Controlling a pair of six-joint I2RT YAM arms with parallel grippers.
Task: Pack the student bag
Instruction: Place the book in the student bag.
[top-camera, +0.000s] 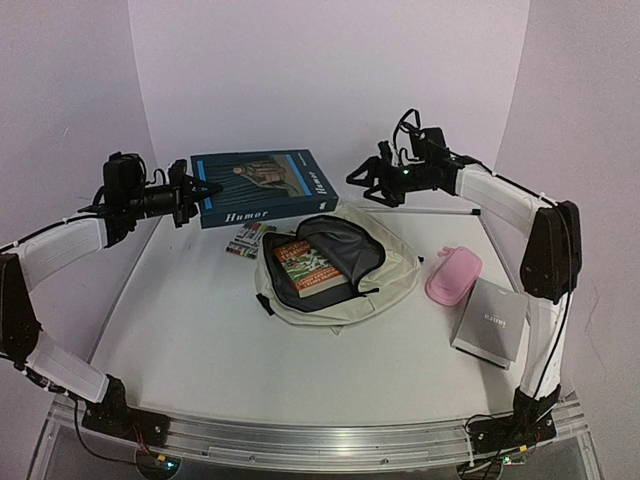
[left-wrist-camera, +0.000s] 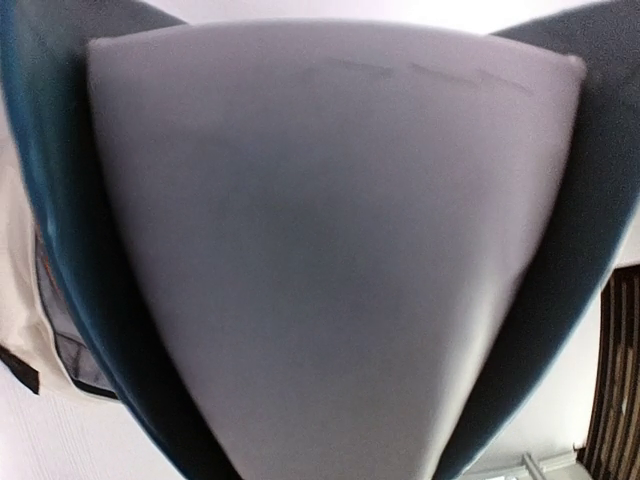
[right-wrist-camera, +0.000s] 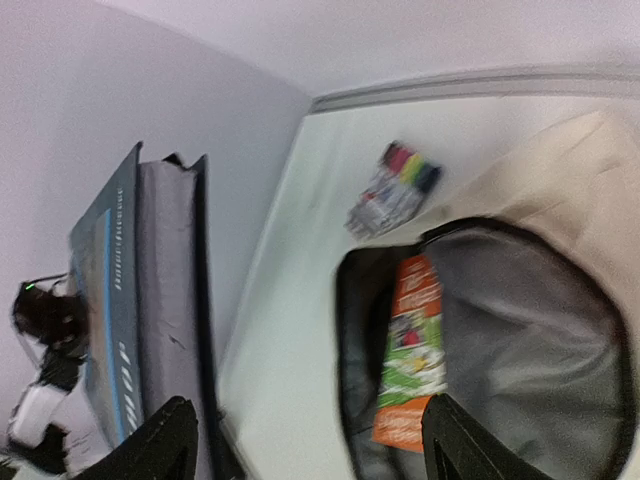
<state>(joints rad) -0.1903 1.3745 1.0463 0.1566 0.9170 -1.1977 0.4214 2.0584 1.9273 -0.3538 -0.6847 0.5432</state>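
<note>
One narrow hold on a large hardback, behind and left of the student bag (top-camera: 385, 272): left end effector (top-camera: 186, 196) closed on the outer edge of the blue book (top-camera: 262, 186), raised and tilted. Likely to swing or slip out, given smooth stiff covers, a thick grey-white page block and a grip far off centre. Liable too to catch on the bag's limp cream mouth, partly taken up by an orange-green paperback (top-camera: 310, 265). Right end effector (top-camera: 372, 180) behind and right of the bag, spread wide, empty. Bag lying mid-counter (top-camera: 200, 335), unzipped, dark lining showing.
</note>
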